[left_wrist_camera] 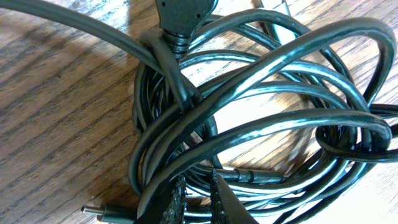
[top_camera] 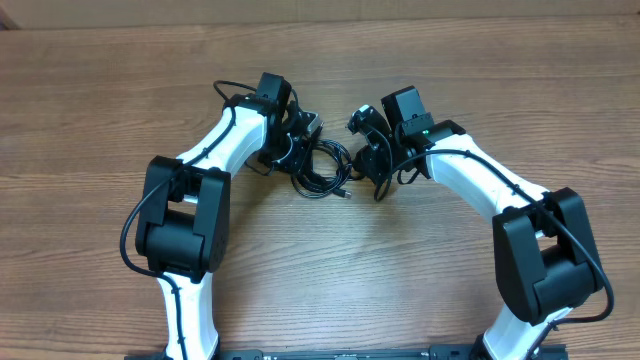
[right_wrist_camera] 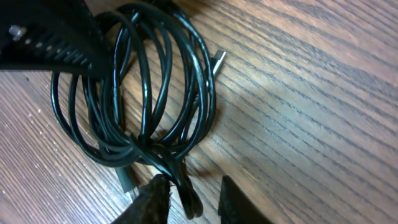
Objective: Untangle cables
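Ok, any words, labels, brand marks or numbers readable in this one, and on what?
None legible in any view: the cables, their plug tips and the wooden table carry no print. The right arm shows only a small green light, no lettering.

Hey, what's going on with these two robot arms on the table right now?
Both arms have closed in on one coiled tangle of black cables lying on the wooden table. The right gripper is open, with a loop of the bundle sitting between its fingers. The left gripper is right at the bundle's other side, but the pictures do not show whether it has hold of a strand. No cable has been pulled free yet.
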Controlling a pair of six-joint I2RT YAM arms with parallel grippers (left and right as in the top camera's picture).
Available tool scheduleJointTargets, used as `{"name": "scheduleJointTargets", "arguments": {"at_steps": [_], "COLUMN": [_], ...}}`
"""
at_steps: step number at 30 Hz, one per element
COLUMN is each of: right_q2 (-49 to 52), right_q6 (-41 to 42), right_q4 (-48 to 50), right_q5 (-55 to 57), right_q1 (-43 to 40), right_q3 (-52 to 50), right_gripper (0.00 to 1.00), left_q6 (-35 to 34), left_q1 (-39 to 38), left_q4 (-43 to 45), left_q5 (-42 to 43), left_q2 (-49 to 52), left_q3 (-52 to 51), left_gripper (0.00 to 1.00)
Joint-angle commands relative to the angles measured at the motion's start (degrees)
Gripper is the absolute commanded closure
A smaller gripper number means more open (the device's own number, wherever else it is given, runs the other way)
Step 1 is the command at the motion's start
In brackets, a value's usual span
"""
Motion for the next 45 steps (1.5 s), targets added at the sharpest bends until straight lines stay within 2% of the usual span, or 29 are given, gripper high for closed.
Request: {"name": "scheduleJointTargets", "arguments": {"at_steps": [1,12,17,22,25,33,39,45], "right_q2": [0.8,2.0,2.1,1.7,0.7,-1.8,-1.8,-1.8], "right_q6": [-0.2,-0.2,-0.1,-0.1,2.7,6.4,11.1,12.3], "right_q4": [0.4,0.3,0.3,0.3,-0.8,-12.2,-14.2,-15.2], "right_q5": [0.8,2.0,2.0,2.0,1.7,0.5,-0.6,-26.1], "right_q1": [0.2,0.2,0.2,0.2,-0.3,-0.8,-2.5,-13.3], "right_q3": [-0.6,-0.6,-0.6,-0.4,1.5,9.7,9.8,10.1], "right_gripper": [0.81,0.80,0.96,0.96,0.96,0.96,0.96,0.96], "left_q6": [-0.8,-0.8,-0.8,-0.8,-0.8,-0.8,-0.8,-0.8], "left_q1": [0.5,0.5,0.5,0.5,0.5,0.5,0.5,0.5], "left_q4": [0.1,0.1,0.0,0.1,0.1,0.1,0.1,0.1], "left_q5": [-2.1,-2.1,-2.1,-2.1,-2.1,-2.1,-2.1,-2.1], "left_q2": [1.7,1.7,1.7,1.7,1.7,1.7,1.7,1.7], "left_q3": [-0.3,-0.3,-0.3,-0.3,-0.3,-0.3,-0.3,-0.3], "left_gripper": [0.84,0.84,0.83,0.84,0.84,0.84,0.84,0.84]}}
